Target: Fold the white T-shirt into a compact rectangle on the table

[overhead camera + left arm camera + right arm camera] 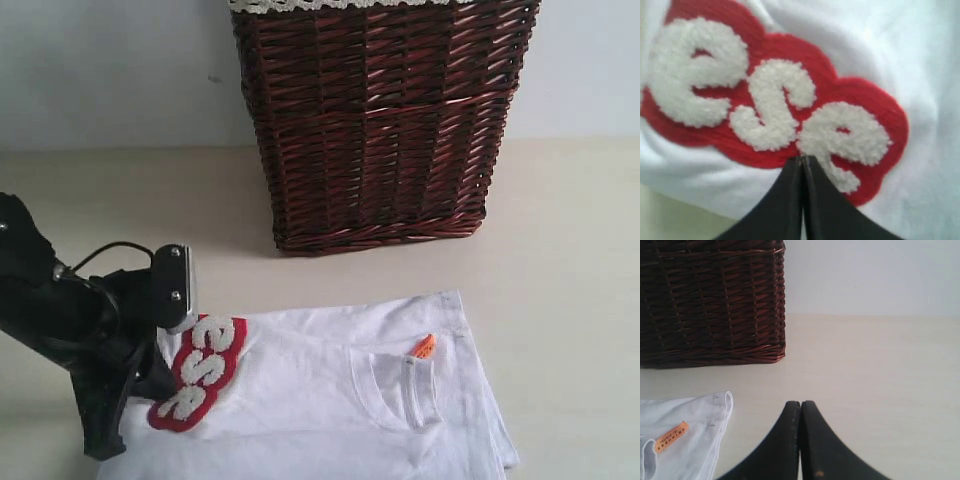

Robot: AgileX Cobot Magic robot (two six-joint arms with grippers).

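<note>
The white T-shirt (320, 400) lies flat on the table (560, 250) at the front, its orange neck tag (424, 347) by the collar. At its left edge a flap is turned up, showing fluffy white letters on a red patch (200, 370). My left gripper (158, 378) is shut at the edge of that flap. In the left wrist view its tips (802, 159) meet at the rim of the red patch (775, 110). My right gripper (800, 403) is shut and empty over bare table, well away from the shirt. It is outside the exterior view.
A tall dark brown wicker basket (380, 120) stands behind the shirt at the back middle of the table; it also shows in the right wrist view (710, 300). A pale wall rises behind the table. The left arm's black cable and wrist camera (175, 285) sit over the shirt's left edge.
</note>
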